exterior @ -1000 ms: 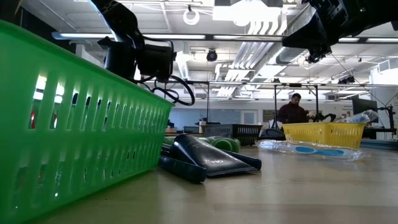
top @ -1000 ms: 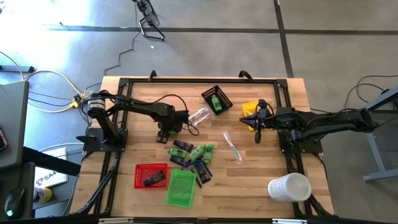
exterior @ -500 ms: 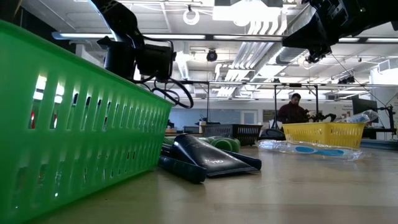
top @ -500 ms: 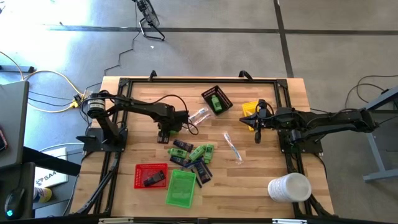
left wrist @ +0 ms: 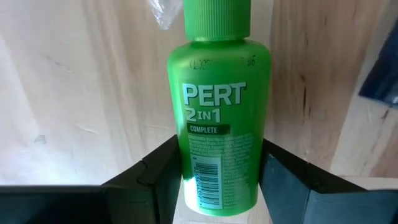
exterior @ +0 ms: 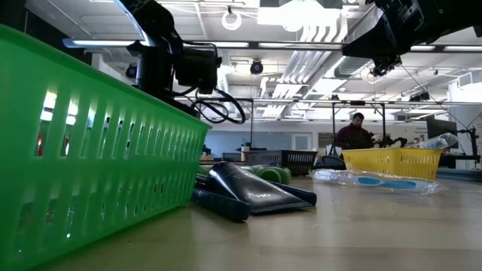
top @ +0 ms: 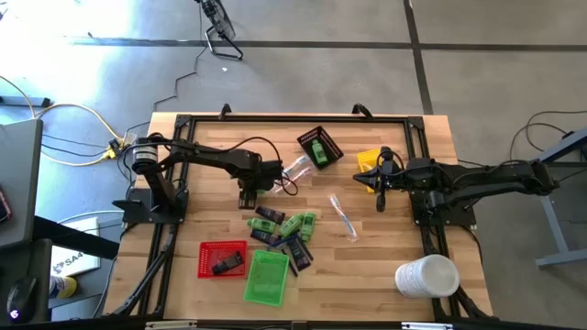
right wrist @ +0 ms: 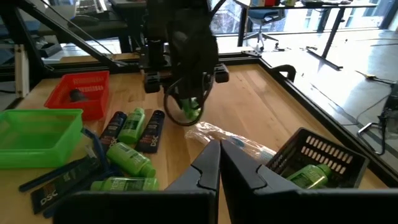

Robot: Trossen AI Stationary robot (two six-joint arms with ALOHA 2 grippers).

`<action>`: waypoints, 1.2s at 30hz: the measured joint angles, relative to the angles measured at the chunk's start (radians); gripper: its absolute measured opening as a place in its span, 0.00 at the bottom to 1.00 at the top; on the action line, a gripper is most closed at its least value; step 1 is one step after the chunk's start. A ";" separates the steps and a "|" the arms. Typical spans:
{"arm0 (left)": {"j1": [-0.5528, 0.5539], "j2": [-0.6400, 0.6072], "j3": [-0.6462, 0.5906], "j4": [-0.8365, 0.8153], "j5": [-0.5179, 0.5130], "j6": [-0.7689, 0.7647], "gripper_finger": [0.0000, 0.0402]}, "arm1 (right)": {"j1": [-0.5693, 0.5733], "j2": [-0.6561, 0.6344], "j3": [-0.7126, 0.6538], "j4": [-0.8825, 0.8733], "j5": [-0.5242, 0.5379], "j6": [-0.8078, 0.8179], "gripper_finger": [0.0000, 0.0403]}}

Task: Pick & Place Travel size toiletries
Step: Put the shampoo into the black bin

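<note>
My left gripper [top: 252, 190] points down over the table's left middle, shut on a bright green bottle [left wrist: 217, 112] labelled PERT. The right wrist view shows that bottle [right wrist: 190, 109] hanging under the left gripper, above the wood. More toiletries lie on the table in a pile [top: 284, 229]: green bottles and dark flat packets. A clear-wrapped stick [top: 344, 218] lies to the pile's right. Another green bottle [top: 318, 149] lies in the black tray [top: 328, 137]. My right gripper [top: 381, 202] hangs shut and empty above the table's right part. My left gripper pinches the green bottle's body between its two fingers [left wrist: 163, 177], on the two sides of the half away from the cap [left wrist: 249, 180]. The fingers come from above and lie across the bottle. The bottle hangs clear of the table, its label toward the wrist.
A red tray [top: 223, 258] and a green tray [top: 267, 277] stand near the front edge, a yellow tray [top: 369, 161] under the right arm. A crumpled clear wrapper [top: 295, 170] lies beside the left gripper. A big white cylinder [top: 426, 275] lies at the front right.
My left gripper has shifted a little toward the table's far right and rolled slightly about its own axis, with the green bottle between its fingers. The pile has stayed where it was.
</note>
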 joint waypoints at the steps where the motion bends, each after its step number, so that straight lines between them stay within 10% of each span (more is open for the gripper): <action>1: 0.000 0.000 0.006 -0.013 0.000 0.000 0.44 | 0.000 0.000 0.000 0.000 -0.009 0.000 0.01; 21: 0.060 -0.178 0.111 -0.203 0.086 0.004 0.44 | 0.000 -0.120 0.000 -0.004 -0.212 -0.035 0.01; 36: 0.212 -0.520 0.008 0.283 0.249 0.010 0.44 | 0.000 -0.132 0.001 -0.001 -0.214 -0.055 0.01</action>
